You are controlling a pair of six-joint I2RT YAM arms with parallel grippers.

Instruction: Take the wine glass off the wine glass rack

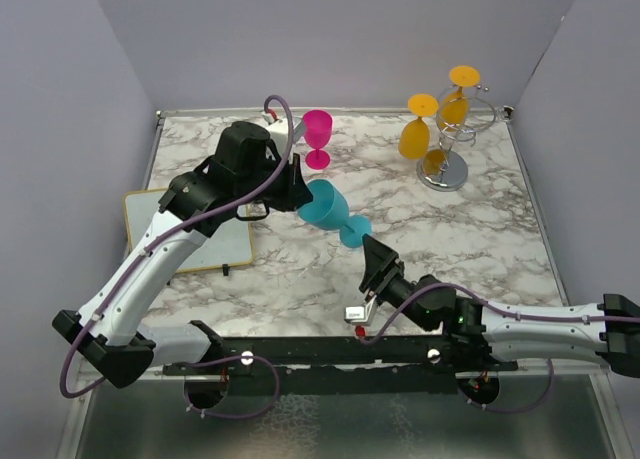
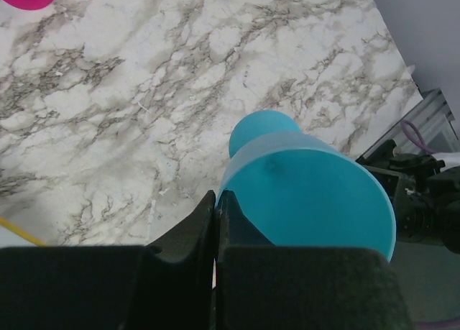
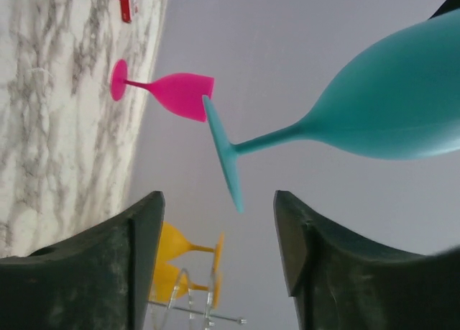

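Top external view: a teal wine glass (image 1: 325, 209) is held tilted on its side over the middle of the marble counter (image 1: 480, 239), well apart from the wine glass rack (image 1: 455, 144). Its rim is pinched by the left fingers (image 1: 298, 194), and its foot is pointed toward the right fingers (image 1: 375, 257).

From the left wrist view, the left fingers (image 2: 215, 226) are seen pressed fully together on the near edge of the teal bowl (image 2: 309, 200). The bowl's mouth is turned toward the camera, and its plain teal inner wall is shown.

From the right wrist view, the right fingers are seen spread apart with nothing gripped. The round foot of the teal wine glass (image 3: 374, 114) is placed just ahead of the gap between them and is touched by neither. The glass is seen clear of the counter surface.

The wine glass rack is stood at the back right of the counter on its round shiny base. Yellow wine glasses (image 1: 415, 137) are hung from its looped wire arms, feet up and bowls down. A pink wine glass (image 1: 318, 137) is stood upright at the back, between the rack and the left arm. A white board (image 1: 225, 249) with a yellow rim is laid flat at the left, partly covered by the left arm.
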